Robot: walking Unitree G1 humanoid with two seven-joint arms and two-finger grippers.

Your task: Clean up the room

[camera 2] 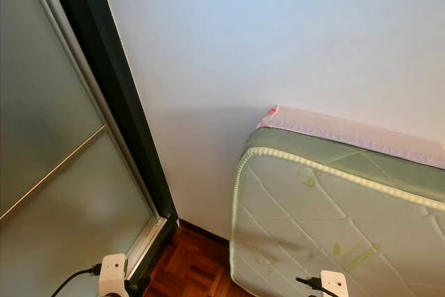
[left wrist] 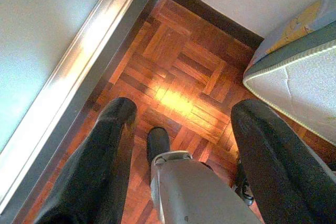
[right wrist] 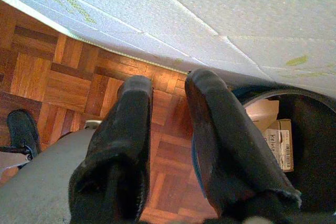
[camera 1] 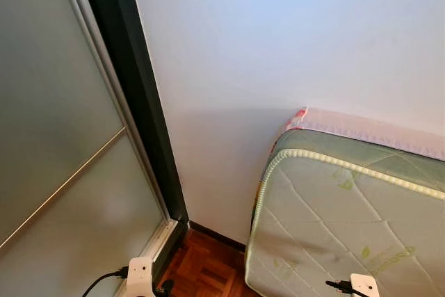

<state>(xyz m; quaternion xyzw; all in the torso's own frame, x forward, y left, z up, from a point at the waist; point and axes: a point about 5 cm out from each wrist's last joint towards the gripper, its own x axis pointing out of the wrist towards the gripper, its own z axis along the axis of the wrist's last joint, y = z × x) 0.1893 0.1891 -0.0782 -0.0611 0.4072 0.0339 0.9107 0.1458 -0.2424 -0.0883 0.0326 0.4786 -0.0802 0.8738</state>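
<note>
1. the quilted mattress (camera 1: 334,220) leans on its edge against the white wall (camera 1: 278,46), standing on the parquet floor (left wrist: 178,82).
2. the left gripper (left wrist: 181,124) hangs low beside the mattress, fingers spread wide with nothing in them, between it and the frosted sliding door (camera 1: 55,144).
3. the right gripper (right wrist: 168,114) hangs just beside the mattress face, fingers a little apart and empty, next to a dark round bin (right wrist: 310,145) holding a cardboard box (right wrist: 275,135).
</note>
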